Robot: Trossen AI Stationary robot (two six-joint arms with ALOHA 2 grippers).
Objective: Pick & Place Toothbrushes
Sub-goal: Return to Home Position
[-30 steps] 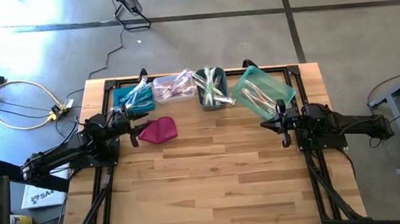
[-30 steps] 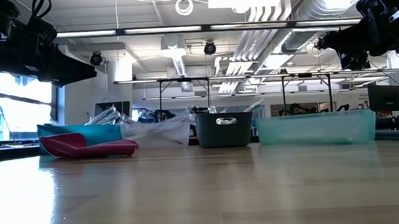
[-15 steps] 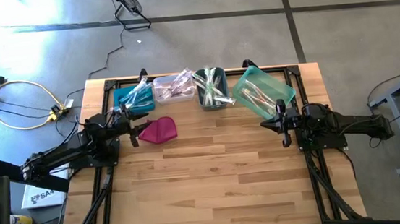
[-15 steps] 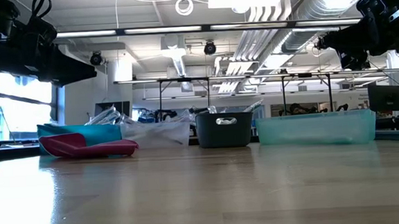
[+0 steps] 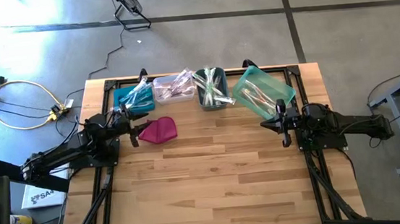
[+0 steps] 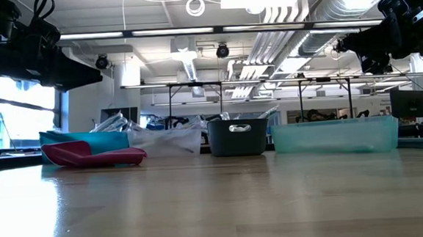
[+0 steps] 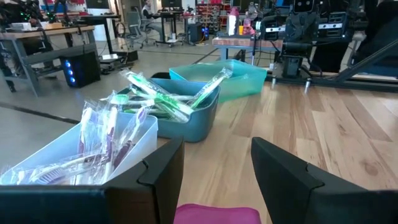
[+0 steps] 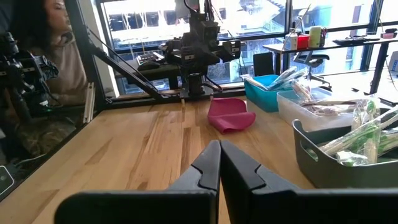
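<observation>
Nothing's budged lately: left gripper (image 7: 214, 155) at 9 o'clock, fingers spread and empty; right gripper (image 8: 219, 152) at 3, fingers pressed together. Toothbrushes (image 5: 211, 88) binned at 12, so it looks done.

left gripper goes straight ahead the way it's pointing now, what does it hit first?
The magenta pouch, lying just ahead of the open left gripper and centred on its line. Height is unclear, so it might pass over the pouch.
</observation>
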